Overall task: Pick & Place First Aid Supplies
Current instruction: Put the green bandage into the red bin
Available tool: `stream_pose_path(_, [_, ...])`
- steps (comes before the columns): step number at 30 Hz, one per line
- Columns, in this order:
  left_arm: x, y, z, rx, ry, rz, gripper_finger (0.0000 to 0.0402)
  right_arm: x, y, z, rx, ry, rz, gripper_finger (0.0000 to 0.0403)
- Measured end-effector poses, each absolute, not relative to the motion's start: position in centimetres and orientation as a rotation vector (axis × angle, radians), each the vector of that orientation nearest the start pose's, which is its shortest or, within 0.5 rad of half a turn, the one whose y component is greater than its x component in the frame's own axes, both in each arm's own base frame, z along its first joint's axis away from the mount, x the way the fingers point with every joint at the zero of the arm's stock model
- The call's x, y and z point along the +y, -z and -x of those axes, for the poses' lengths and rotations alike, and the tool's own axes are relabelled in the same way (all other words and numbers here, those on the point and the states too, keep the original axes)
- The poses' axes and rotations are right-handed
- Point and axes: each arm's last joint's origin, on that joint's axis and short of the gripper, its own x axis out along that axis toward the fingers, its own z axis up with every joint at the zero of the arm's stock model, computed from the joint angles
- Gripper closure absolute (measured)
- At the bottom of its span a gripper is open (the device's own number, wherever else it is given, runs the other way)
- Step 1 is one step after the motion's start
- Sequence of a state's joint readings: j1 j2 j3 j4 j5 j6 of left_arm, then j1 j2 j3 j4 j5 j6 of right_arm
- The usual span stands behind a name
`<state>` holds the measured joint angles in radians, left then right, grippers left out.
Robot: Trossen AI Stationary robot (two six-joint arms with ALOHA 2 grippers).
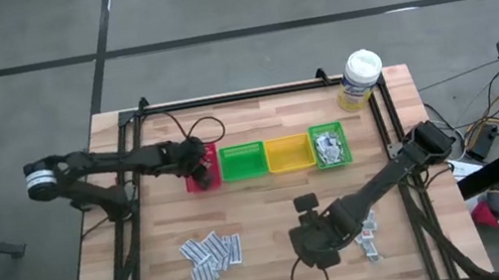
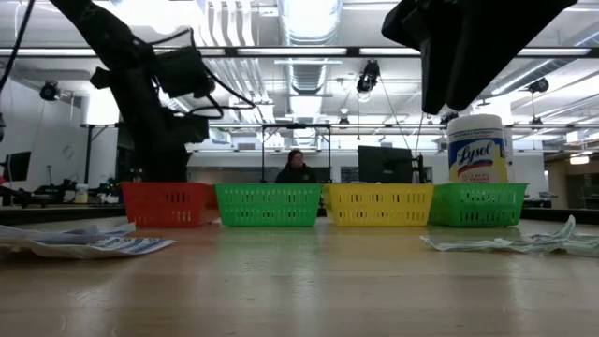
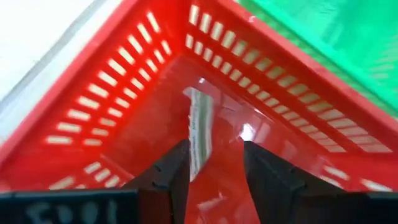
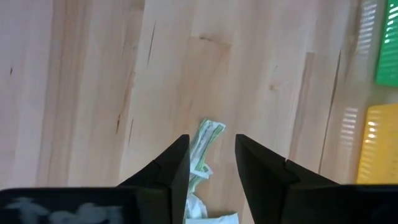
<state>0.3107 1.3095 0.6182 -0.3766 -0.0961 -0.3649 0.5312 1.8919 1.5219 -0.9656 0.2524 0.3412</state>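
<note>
My left gripper [image 3: 214,146] is open over the red bin [image 1: 204,179] at the left end of the bin row. A white sachet with grey-green print [image 3: 200,124] stands on edge just beyond its fingertips, inside the red bin [image 3: 112,93]. I cannot tell whether it touches a finger. My right gripper [image 1: 313,235] hangs above bare wood near the table's front, left of a small pile of sachets [image 1: 370,231]. In the right wrist view my right gripper [image 4: 211,140] is part open towards a crumpled pale green sachet [image 4: 206,134]. My right gripper has nothing between its two fingers, which come from above and slant down. The sachet lies on the table.
Right of the red bin stand a green bin [image 1: 243,161], a yellow bin [image 1: 287,153] and a second green bin [image 1: 329,144] with sachets in it. A wipes tub [image 1: 360,77] stands at the far right corner. White-blue sachets [image 1: 212,251] lie at the front left.
</note>
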Motion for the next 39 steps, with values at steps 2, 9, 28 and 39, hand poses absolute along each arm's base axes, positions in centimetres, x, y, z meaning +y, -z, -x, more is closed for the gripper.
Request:
stream_pose_path(2, [7.0,-17.0,-20.9,0.981,-0.551,0.449,0.0256,18.5,-22.7,-32.7,1.258,-0.033,0.211,0.0273])
stream_pose_path(9, [6.1,-19.9,-19.9,0.842,-0.438,0.513,0.0255,18.1,-21.5,-32.3,1.307,-0.015,0.158,0.0277])
stream_pose_path(28, [-0.3,-25.5,-20.8,0.421,0.033,0.287,0.0255,14.6,-17.8,-33.7,1.292,-0.072,0.114,0.0278])
stream_pose_path(39, [-3.2,-26.2,-20.9,0.357,0.186,0.197,0.0255,13.8,-16.3,-34.0,1.283,-0.06,0.078,0.0279])
